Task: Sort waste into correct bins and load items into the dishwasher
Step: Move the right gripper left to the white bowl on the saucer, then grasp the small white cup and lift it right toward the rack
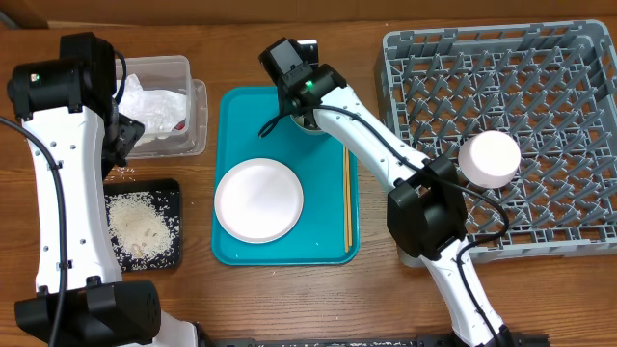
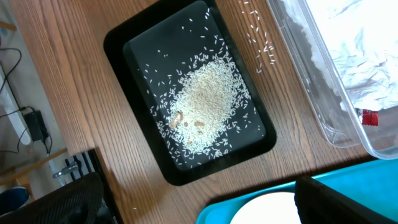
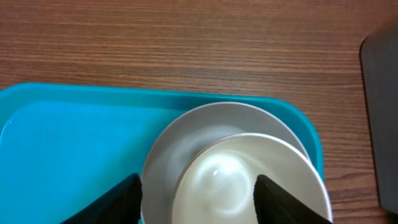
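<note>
Currently the right tool [image 3: 198, 190] is hovering released, straddling the rim of the off-white bowl [image 3: 242, 177]. The left tool [image 2: 199, 208] is hanging released near the rice [image 2: 208, 106].

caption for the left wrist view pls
Rice piled in the black tray, a few grains on the table, napkin and red wrapper in the clear tub.

The bench [image 3: 186, 37] is wood with clear grain. The teal tray [image 3: 56, 149] is smooth, glossy plastic; the off-white bowl [image 3: 242, 180] has a dull sheen. The black tray [image 2: 115, 43] looks smooth plastic (slightly shiny), the tub [image 2: 317, 93] clear plastic, the napkin [image 2: 360, 56] crumpled paper.
</note>
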Controlling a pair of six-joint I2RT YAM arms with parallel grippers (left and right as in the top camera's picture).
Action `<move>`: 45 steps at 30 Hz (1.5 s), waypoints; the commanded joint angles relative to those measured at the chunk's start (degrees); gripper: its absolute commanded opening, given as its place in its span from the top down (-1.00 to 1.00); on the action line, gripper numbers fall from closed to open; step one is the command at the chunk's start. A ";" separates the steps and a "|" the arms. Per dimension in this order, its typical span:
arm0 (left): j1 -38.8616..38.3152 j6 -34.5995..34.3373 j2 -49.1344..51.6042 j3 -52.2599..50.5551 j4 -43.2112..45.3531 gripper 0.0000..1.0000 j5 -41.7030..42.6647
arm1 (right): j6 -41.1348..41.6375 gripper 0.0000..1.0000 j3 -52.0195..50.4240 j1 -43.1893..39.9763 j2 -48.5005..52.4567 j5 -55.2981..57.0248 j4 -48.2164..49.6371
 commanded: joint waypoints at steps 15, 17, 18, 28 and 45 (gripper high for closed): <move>-0.13 -1.20 -1.05 0.85 -0.11 -1.00 -0.33 | 0.52 0.63 -0.09 0.81 0.66 -0.39 -0.50; -0.02 -1.20 -1.05 0.85 -0.07 -0.99 -0.33 | 0.52 0.70 -0.09 0.81 0.66 -0.42 -0.70; -0.02 -1.18 -1.05 0.85 0.00 -1.00 -0.33 | 0.52 0.72 -0.07 0.81 0.63 -0.44 -0.81; -0.17 -1.18 -1.05 0.85 -0.02 -1.00 -0.33 | 0.52 0.92 4.76 0.50 -1.05 -2.99 -6.05; -0.20 -1.18 -1.05 0.85 0.00 -0.99 -0.33 | 0.48 0.92 18.60 -13.86 -11.72 -14.34 -30.99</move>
